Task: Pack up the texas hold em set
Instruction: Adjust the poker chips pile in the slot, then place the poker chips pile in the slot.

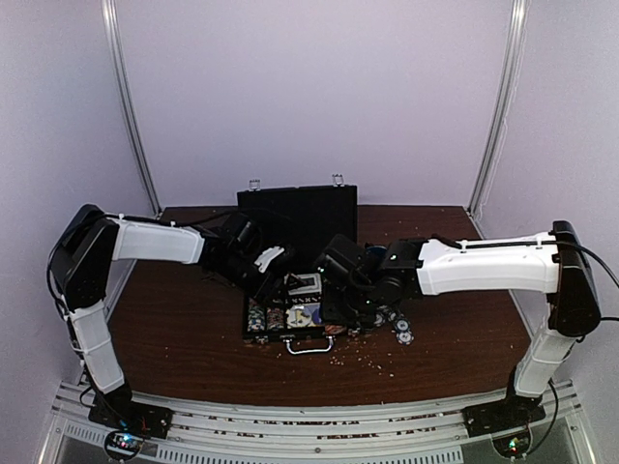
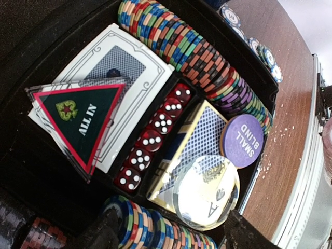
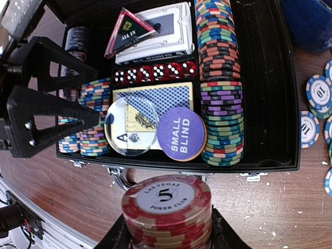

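Observation:
The black case (image 1: 298, 208) of the texas hold em set lies open mid-table, lid upright. Inside are rows of striped chips (image 3: 220, 83), red dice (image 3: 155, 72), a white card deck (image 2: 119, 78), a blue-backed deck (image 2: 199, 137), a triangular ALL IN marker (image 2: 83, 116), a purple SMALL BLIND disc (image 3: 181, 134) and a clear disc (image 3: 130, 127). My left gripper (image 2: 174, 236) hangs open over the case's left chip row (image 2: 150, 228). In front of the case, near its handle, my right gripper (image 3: 167, 228) is shut on a stack of red 5 chips (image 3: 167, 199).
Loose blue-and-white chips (image 3: 316, 96) lie on the brown table to the right of the case (image 1: 401, 329). A dark blue cup (image 3: 311, 18) stands beyond them. White crumbs dot the table in front of the case. The table's metal rail (image 1: 309, 425) runs along the near edge.

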You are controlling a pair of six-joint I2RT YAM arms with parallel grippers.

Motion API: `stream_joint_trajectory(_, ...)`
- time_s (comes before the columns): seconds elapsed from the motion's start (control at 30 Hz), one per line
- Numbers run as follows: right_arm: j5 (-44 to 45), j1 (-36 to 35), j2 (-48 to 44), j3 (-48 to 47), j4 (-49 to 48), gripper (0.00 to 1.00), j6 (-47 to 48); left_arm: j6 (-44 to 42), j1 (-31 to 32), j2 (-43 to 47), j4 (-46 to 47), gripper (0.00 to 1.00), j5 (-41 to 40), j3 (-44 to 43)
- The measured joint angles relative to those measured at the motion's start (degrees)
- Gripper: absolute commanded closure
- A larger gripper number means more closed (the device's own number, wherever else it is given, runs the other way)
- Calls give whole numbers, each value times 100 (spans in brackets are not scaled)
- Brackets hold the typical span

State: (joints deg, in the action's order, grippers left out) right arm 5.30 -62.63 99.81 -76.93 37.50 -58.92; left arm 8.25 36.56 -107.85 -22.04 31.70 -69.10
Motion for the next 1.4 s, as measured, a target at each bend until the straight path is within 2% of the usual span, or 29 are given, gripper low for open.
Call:
stream_joint_trajectory(0.63, 269, 273, 1064, -1397, -170, 69, 28, 238, 229, 739, -85, 27, -546, 201)
stream_joint_trajectory(0.97, 293, 485, 1539, -2133, -195, 69, 212, 780, 195, 2083, 317, 23, -1604, 1010)
stream_joint_trajectory(1.17, 310, 584, 2264, -3012, -170, 70, 402, 1010, -114, 2903, 557, 22, -2197, 1432)
stream_joint_trajectory(1.4, 212, 710, 3130, -4000, -184, 70, 570, 1189, -660, 3449, 503, 22, -2409, 1871)
